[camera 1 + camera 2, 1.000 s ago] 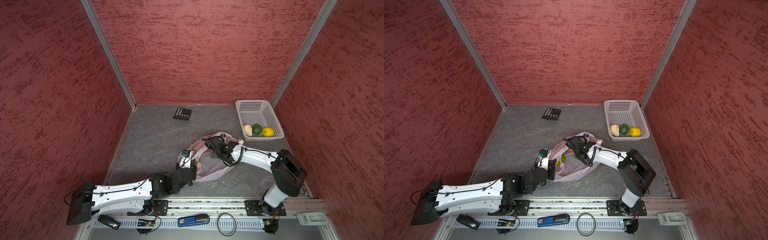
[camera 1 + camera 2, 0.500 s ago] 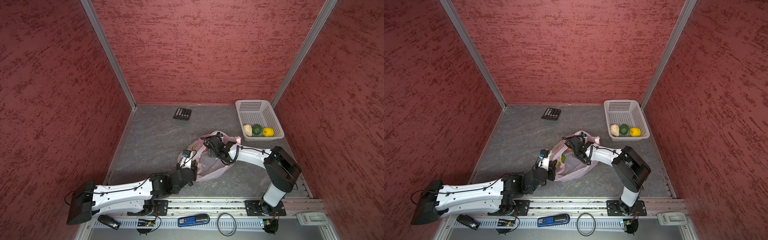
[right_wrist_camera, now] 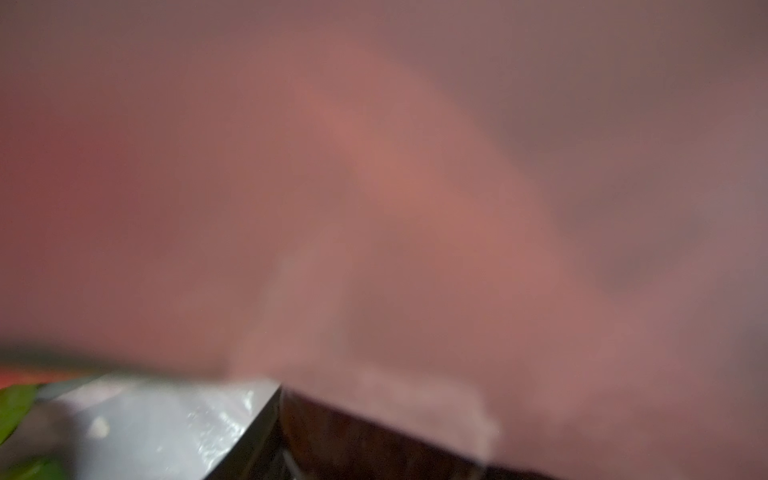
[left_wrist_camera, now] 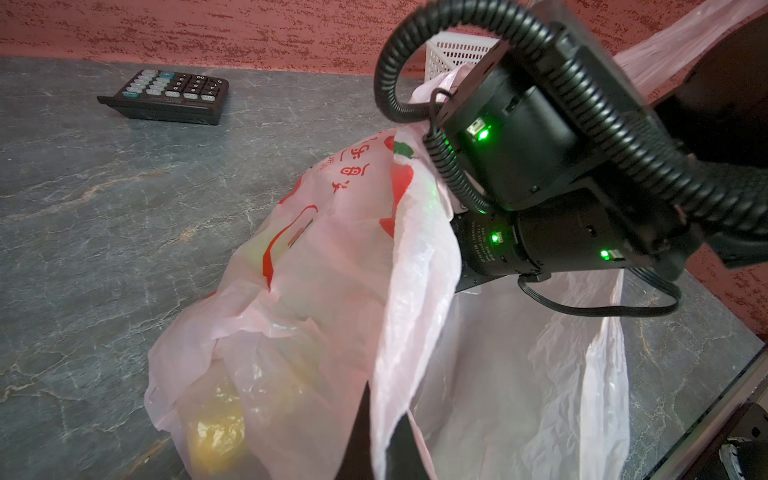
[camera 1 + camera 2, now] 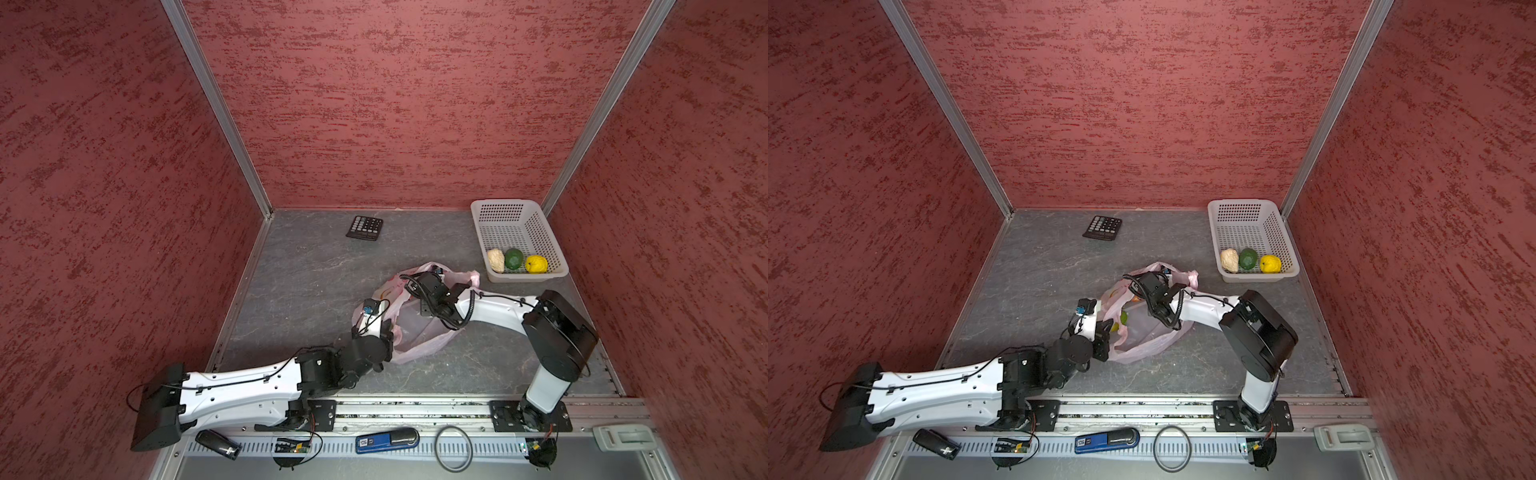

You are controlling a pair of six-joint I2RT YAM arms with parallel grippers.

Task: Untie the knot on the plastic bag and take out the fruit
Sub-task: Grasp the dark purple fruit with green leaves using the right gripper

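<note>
While the left hand (image 4: 380, 440) pinches the plastic bag (image 4: 332, 270), the basket (image 5: 540, 237) holds three fruit (image 5: 514, 258); right hand (image 5: 424, 308) unclear.

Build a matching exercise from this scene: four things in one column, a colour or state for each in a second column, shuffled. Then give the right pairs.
Column one:
1 calculator
2 basket
3 plastic bag
4 left gripper

Column two:
A pale pink with red print
B shut, pinching thin film
C black, with rows of keys
D white, holding three pieces of fruit

Pairs: 1-C; 2-D; 3-A; 4-B
</note>
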